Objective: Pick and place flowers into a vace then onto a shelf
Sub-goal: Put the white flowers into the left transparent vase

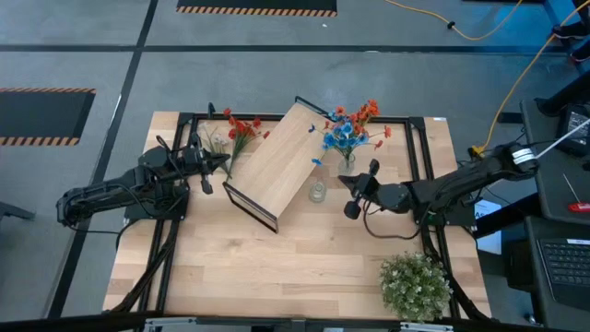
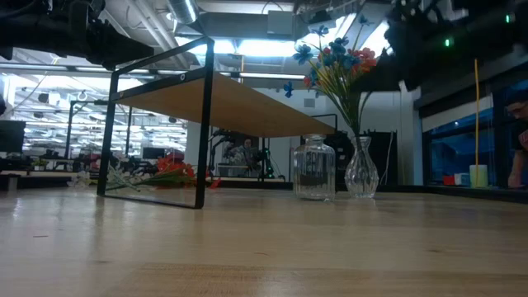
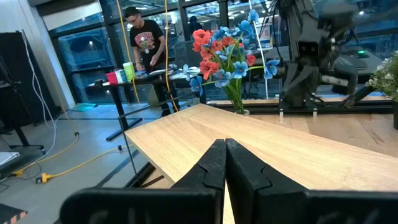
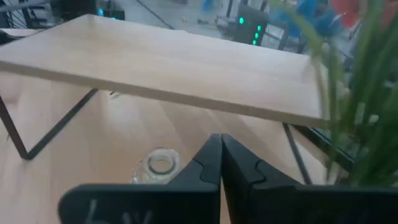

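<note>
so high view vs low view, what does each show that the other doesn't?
High only: the bushy green plant at the table's corner. Low only: the room behind the table, and the clear vase and glass jar side-on. Both: the shelf, the flowers in the vase, and loose flowers lying on the table.

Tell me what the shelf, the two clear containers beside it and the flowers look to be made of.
Shelf: pale wood board with visible grain and a matte finish, on a thin black frame, probably metal wire.
Jar and fluted vase: clear and glossy, likely glass, since the room shows through them.
Flowers: apparently artificial, judging by their saturated blue and red-orange blossoms; plastic or fabric cannot be told.
</note>
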Available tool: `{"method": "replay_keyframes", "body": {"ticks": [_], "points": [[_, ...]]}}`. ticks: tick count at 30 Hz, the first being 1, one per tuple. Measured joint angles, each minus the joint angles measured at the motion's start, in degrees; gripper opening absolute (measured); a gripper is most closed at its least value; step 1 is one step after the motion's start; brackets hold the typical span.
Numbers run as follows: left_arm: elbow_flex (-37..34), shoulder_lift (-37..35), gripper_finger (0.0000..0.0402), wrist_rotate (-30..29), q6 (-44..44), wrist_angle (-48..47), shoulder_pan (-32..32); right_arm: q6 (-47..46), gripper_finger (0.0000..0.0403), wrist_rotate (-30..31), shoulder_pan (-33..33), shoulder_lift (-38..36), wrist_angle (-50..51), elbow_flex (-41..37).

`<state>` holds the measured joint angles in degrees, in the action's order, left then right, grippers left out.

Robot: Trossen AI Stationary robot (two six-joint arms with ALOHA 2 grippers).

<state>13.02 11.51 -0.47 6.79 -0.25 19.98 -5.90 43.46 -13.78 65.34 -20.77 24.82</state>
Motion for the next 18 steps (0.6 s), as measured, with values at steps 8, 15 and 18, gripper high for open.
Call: {"method": "replay_keyframes", "body": {"ticks": [8, 15, 18], "points": [[0.0, 0.0, 0.0004, -1.4, 3.7, 0.0, 0.0, 4.2, 0.0007, 0.0, 0.0, -6.2, 14.0, 10.6], [0.0, 0.0, 0.0004, -7.4, 7.6, 2.2, 0.0, 9.7, 0.0011, -0.1, 0.0, -6.3, 16.7, 15.0], [0.0, 0.0, 0.0005, -8.1, 9.3, 4.4, 0.0, 11.1, 0.0017, 0.0, 0.1, -6.3, 16.8, 15.3]]}}
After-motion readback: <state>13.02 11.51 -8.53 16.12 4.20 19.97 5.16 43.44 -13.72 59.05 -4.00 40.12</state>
